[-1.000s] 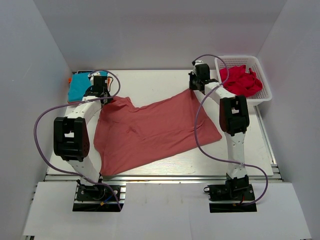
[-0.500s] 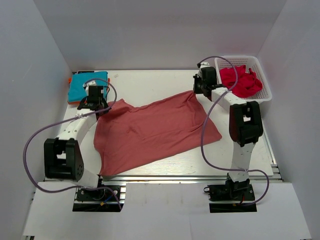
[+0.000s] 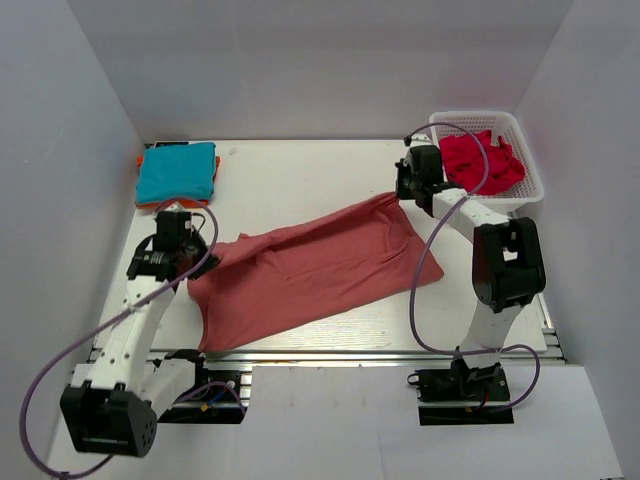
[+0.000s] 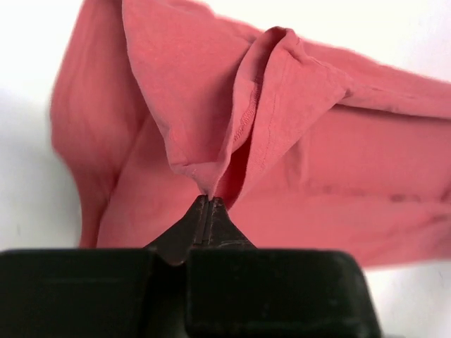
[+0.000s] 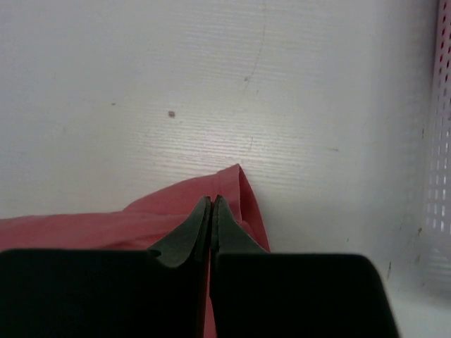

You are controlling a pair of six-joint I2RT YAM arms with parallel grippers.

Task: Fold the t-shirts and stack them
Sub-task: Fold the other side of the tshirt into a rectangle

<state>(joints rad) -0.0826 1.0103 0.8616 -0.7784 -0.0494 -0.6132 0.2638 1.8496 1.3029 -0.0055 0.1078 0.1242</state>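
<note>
A dusty salmon-red t-shirt (image 3: 310, 265) lies stretched across the middle of the table between both arms. My left gripper (image 3: 192, 266) is shut on a bunched fold at the shirt's left edge; in the left wrist view the cloth (image 4: 282, 105) rises from the closed tips (image 4: 209, 199). At the shirt's far right corner, my right gripper (image 3: 402, 196) is also shut on the shirt, the tips (image 5: 212, 201) pinching the corner (image 5: 243, 186) well above the tabletop. A folded teal t-shirt (image 3: 177, 172) sits on an orange one (image 3: 140, 160) at the far left. A crimson t-shirt (image 3: 480, 160) fills the basket.
The white lattice basket (image 3: 530, 190) stands at the far right corner, close to my right wrist; its wall (image 5: 440, 141) shows at the right wrist view's edge. Grey walls enclose the table on three sides. Purple cables loop off both arms.
My left arm has swung toward the near edge, dragging the shirt's left edge with it. The right gripper has shifted slightly right and nearer. The shirt is now pulled into a narrower band.
</note>
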